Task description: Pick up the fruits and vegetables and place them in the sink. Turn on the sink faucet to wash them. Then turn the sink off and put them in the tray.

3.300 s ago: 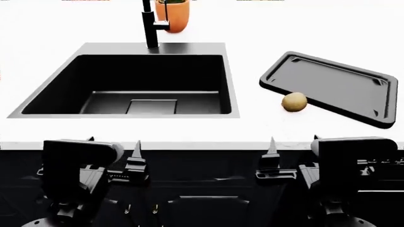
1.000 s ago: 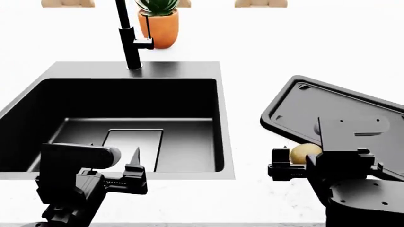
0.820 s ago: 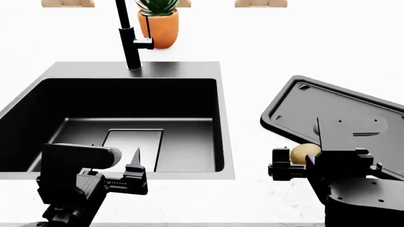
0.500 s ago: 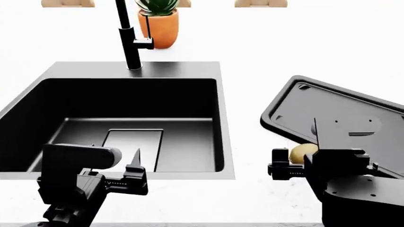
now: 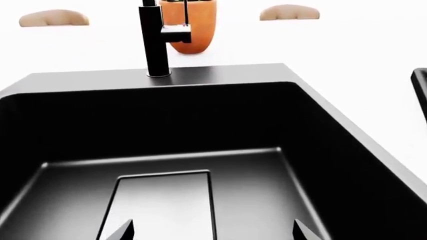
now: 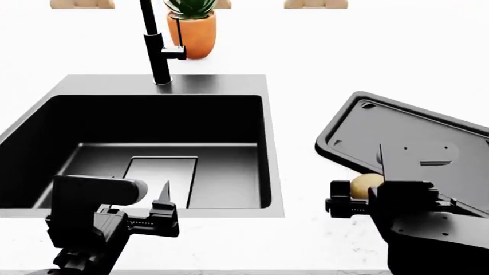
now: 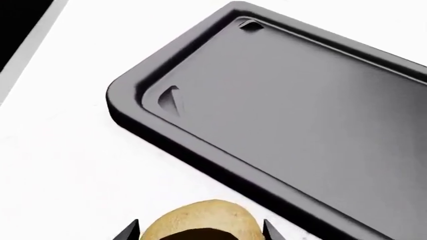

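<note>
One brown-tan oval fruit (image 6: 366,183) lies on the white counter against the near edge of the black tray (image 6: 344,123). My right gripper (image 6: 353,201) is closed on the fruit, and its two fingertips touch it on either side. The tray (image 7: 300,110) is bare in the right wrist view. My left gripper (image 6: 162,213) hangs open and empty over the front rim of the black sink (image 6: 275,172). The sink's drain plate (image 5: 163,205) lies below it. The black faucet (image 6: 157,51) stands at the sink's back rim, with no water showing.
An orange plant pot (image 6: 194,31) stands just right of the faucet at the back. White counter runs between the sink and the tray. The tray sits at an angle, its right part hidden behind my right arm.
Since the oldest frame the view has moved in over the counter and my right arm has reached the fruit. In the last second that arm sank slightly; the fruit and left arm stayed still.
</note>
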Motion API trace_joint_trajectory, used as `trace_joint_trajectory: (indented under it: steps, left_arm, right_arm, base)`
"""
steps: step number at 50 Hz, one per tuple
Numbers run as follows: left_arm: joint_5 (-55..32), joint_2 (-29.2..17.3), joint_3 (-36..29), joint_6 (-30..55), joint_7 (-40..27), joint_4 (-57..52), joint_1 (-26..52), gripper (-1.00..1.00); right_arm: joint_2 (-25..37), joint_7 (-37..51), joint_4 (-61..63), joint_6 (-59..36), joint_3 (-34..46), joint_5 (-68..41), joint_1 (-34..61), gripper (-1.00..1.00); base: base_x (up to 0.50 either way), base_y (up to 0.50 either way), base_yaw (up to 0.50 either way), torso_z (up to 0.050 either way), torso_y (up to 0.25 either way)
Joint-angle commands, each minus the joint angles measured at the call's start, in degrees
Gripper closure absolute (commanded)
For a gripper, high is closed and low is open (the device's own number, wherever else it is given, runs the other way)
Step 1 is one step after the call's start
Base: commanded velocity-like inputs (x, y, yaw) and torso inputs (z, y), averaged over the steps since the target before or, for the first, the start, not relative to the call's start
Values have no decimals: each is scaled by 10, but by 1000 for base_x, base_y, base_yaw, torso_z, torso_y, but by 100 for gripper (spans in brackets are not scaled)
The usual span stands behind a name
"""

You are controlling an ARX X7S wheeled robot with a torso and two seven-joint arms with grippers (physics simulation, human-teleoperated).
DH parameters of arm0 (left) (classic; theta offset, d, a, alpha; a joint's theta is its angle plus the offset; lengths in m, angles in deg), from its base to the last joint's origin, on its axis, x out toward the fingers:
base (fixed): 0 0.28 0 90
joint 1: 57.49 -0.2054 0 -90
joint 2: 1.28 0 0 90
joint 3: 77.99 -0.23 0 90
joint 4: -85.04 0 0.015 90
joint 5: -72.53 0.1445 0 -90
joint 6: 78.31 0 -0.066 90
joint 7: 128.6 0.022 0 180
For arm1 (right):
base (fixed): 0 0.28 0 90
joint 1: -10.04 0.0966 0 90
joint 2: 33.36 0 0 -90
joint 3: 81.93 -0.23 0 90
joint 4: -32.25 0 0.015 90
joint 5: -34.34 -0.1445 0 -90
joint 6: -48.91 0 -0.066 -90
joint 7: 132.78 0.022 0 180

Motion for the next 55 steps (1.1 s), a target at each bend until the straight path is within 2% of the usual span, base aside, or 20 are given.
trace_joint_trajectory:
  steps: [1,7,14,23,29,34,37,48,55]
  left_arm:
    - [-13,-3,2,1,-9,0,3,-100]
    - [-31,-3,11,7,-17,-6,5,-100]
    - [-59,-5,29,14,-29,-22,2,-100]
    - [-148,-17,92,18,-65,-78,-17,-100]
    - [-188,-53,96,-39,-90,-83,-49,-100]
    - [-197,-81,81,-87,-107,-82,-68,-100]
    - [-196,-86,73,-94,-111,-79,-68,-100]
    - [-205,-100,70,-117,-120,-78,-77,-100]
    - [-200,-106,65,-130,-119,-76,-84,-100]
  right_arm:
    - [10,14,51,3,-5,-24,-6,100]
    - [26,46,118,7,-27,-76,-6,100]
    - [42,25,197,30,-63,-97,-25,100]
    - [53,0,296,66,-125,-68,-90,100]
    - [58,-32,359,99,-166,-31,-141,100]
    - [180,-16,359,294,-20,46,-169,100]
    - [229,6,359,366,54,66,-160,100]
    - [269,36,358,425,143,82,-129,100]
    - [271,38,356,427,165,83,-118,100]
  base:
    - [0,0,0,0,0]
    - [0,0,0,0,0]
    - [0,0,0,0,0]
    - [0,0,0,0,0]
    - [0,0,0,0,0]
    - [0,459,0,0,0]
    - [0,500,0,0,0]
    - [0,500,0,0,0]
    - [0,500,0,0,0]
